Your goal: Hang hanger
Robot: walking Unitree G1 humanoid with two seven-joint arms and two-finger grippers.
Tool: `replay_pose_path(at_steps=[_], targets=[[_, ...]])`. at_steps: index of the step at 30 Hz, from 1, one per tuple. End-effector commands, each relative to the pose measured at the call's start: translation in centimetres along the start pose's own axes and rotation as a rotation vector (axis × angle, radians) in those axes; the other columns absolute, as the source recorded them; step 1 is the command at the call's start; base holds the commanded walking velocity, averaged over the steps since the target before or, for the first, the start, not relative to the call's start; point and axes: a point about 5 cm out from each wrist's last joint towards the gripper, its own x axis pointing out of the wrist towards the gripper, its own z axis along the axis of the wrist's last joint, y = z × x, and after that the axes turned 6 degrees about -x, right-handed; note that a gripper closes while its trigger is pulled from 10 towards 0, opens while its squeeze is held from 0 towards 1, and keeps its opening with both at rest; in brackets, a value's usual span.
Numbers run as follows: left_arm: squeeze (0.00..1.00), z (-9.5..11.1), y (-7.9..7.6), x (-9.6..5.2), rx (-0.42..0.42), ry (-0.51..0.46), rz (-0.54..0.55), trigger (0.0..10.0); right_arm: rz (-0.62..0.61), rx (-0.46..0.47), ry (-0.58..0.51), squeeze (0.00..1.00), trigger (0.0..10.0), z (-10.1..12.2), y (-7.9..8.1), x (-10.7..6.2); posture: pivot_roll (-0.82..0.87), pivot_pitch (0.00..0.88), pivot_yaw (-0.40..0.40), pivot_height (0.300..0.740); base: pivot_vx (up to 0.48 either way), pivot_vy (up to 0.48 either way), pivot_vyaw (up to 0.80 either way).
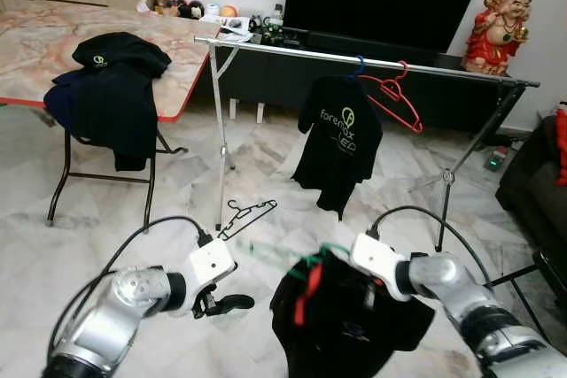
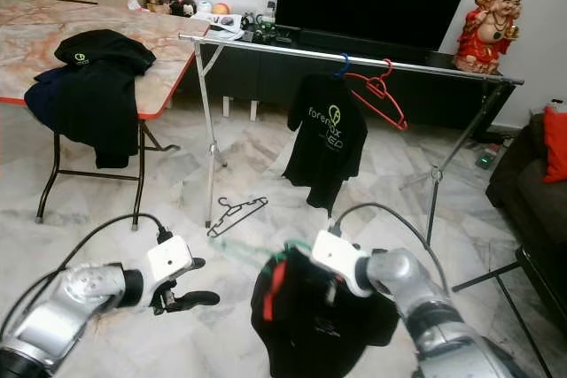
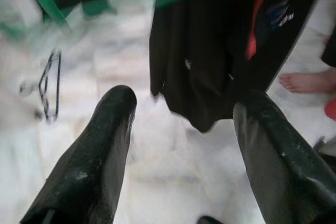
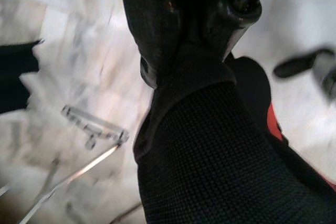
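Looking through the left eye, I see my right gripper (image 1: pixel 341 263) clenched on a black shirt (image 1: pixel 341 325) that hangs on a green hanger (image 1: pixel 306 258) low before me, well short of the rail (image 1: pixel 354 59), where another shirt (image 1: pixel 339 143) and a red hanger (image 1: pixel 397 99) hang. My left gripper (image 1: pixel 232 304) hovers beside it, jaws released. In the left wrist view, spread fingers (image 3: pixel 89 166) frame the shirt. In the right wrist view, fabric (image 4: pixel 210 166) fills the jaws.

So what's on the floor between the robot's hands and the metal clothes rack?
In the left eye view, a thin black wire hanger lies on the marble floor there.
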Motion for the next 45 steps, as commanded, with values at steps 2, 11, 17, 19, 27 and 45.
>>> replay_pose_path(at_steps=[2,11,17,19,27,45], targets=[[0.0,-1.2,0.6,0.1,-0.026,0.019,0.097,10.0,-0.056,-0.034,-0.078,0.0,0.0,2.4,-1.7,-0.4,0.16,0.0,-0.143,0.74,0.0,0.0,0.0],[0.0,-1.7,-0.4,2.1,-0.091,0.003,0.136,10.0,-0.019,-0.092,-0.199,0.0,0.0,6.9,-1.5,1.1,0.15,0.0,-0.154,0.74,0.0,0.0,0.0],[0.0,-1.5,-0.7,3.2,-0.105,-0.013,0.157,10.0,-0.004,-0.094,-0.236,0.0,0.0,8.6,-0.7,2.2,0.14,0.0,-0.153,0.74,0.0,0.0,0.0],[0.0,-1.6,-0.7,3.5,-0.071,0.01,0.177,10.0,0.001,-0.089,-0.247,0.0,0.0,9.1,-0.3,2.5,0.14,0.0,-0.159,0.74,0.0,0.0,0.0],[0.0,-2.4,0.9,3.4,-0.021,0.092,0.342,10.0,0.015,-0.092,-0.288,0.0,0.0,10.4,0.3,2.9,0.14,0.0,-0.163,0.74,0.0,0.0,0.0],[0.0,-2.2,2.1,3.6,-0.066,0.082,0.521,0.0,0.033,-0.096,-0.288,0.0,0.0,10.5,0.8,2.9,0.13,0.0,-0.166,0.74,0.0,0.0,0.0]])
